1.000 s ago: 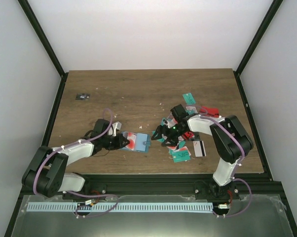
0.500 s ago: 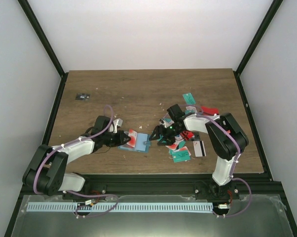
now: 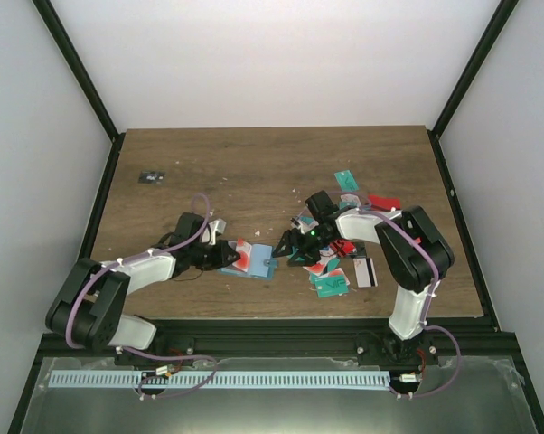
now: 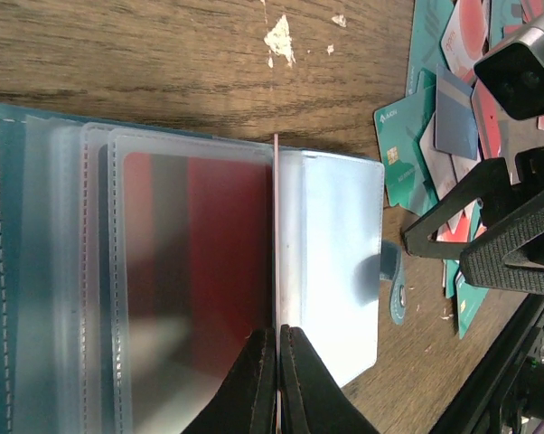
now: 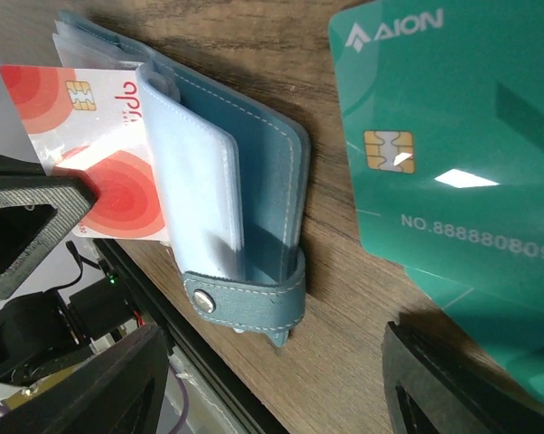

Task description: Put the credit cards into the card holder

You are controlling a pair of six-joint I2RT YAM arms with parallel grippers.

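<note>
Finds the left gripper (image 4: 278, 362) pinched fully closed on a thin sheet (image 4: 276, 226) seen edge-on among the clear sleeves (image 4: 331, 253). Cannot tell from that view whether it is a card or a sleeve leaf. Notes, in the right wrist view, a white card with red circles (image 5: 100, 154) raised off the cover and touching the left finger. Judges the pinch as parting the leaves or steering that card into a pocket.

Notes the right gripper (image 5: 272, 389) partly open, gripping nothing, hovering low just beside the snap strap (image 5: 245, 303) of the card holder (image 5: 263, 172). Judges this stance as readiness to steady the cover against sliding during insertion.

Places the card holder open and flat on the table (image 3: 254, 172), between the two arms, near the front edge. Locates the other credit cards (image 3: 340, 267) loose in a scatter to the right of the holder, with a teal card marked AION (image 5: 453, 136) lying nearest. Rates the task as early, with most cards not yet stowed.
</note>
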